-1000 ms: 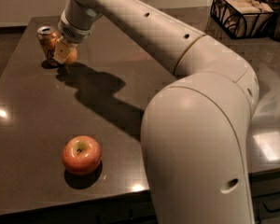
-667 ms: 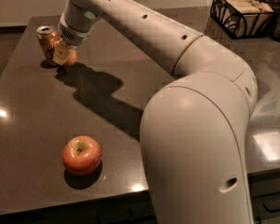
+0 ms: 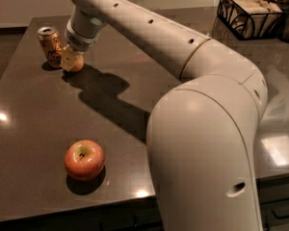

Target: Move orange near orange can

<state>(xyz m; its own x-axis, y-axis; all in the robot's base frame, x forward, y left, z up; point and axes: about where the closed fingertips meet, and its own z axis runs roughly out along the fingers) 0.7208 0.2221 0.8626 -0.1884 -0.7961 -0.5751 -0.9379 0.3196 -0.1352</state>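
Gripper (image 3: 70, 61) low at the orange (image 3: 79, 64), one pale pad across its left face; cannot tell whether jaws clamp or stand slack. Orange is low, near tabletop (image 3: 33, 129) level, though whether it rests there cannot be told, just beside the orange can (image 3: 51, 45), at its 4 o'clock. Position beside the can looks met, release not confirmed. Apple (image 3: 84, 159) sits well apart toward 6 o'clock, uninvolved.

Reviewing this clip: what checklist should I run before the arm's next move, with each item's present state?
1. Orange close beside orange can: ok.
2. Orange can upright: ok.
3. Orange resting on table: cannot tell.
4. Gripper down at the orange, apart from the can: cannot tell.
5. Apple far off near the front edge, out of the arm's way: ok.
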